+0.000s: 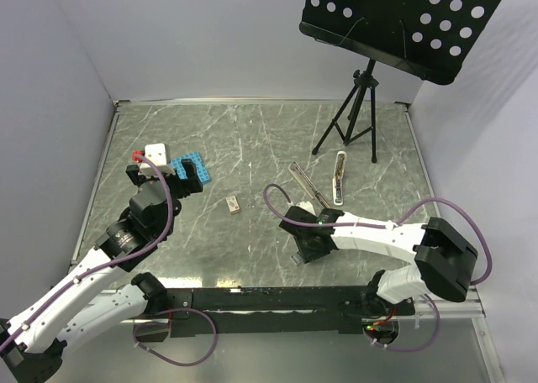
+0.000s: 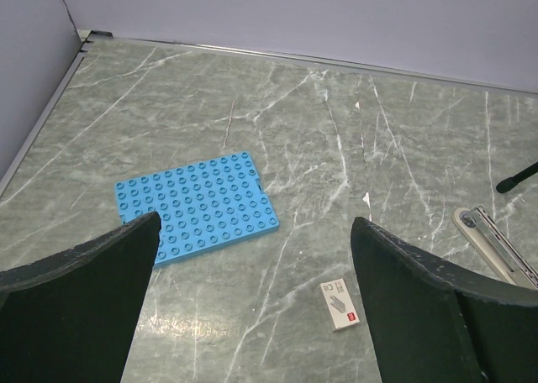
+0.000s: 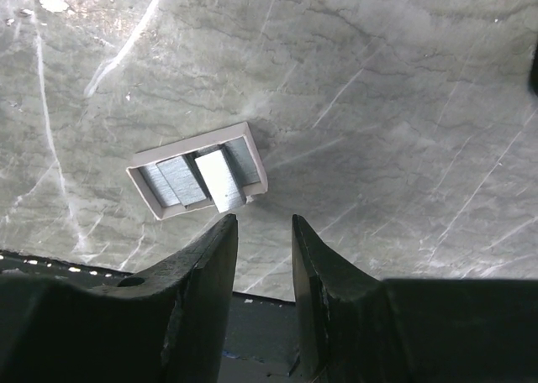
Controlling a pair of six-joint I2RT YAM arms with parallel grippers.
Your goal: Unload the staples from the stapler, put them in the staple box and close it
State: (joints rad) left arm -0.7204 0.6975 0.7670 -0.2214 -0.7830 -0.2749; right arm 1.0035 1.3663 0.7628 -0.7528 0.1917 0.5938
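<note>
Both grippers held nothing: left gripper (image 2: 256, 223) gaped wide, right gripper (image 3: 263, 222) barely parted. Grey staples (image 3: 181, 181) lay in a white tray (image 3: 192, 144) nearby.

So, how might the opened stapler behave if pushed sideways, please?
The stapler lies splayed open, so it would probably swing at its hinge rather than move as one. Lying flat, it seems unlikely to roll. It may slide on the polished table.

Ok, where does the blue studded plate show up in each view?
Top external: blue plate left of centre, partly hidden.
Left wrist: plate centre-left, flat on the table.
Right wrist: not in it.
Shared landmark: small tan box, right of the plate in both those views; right wrist shares only the marbled table.
</note>
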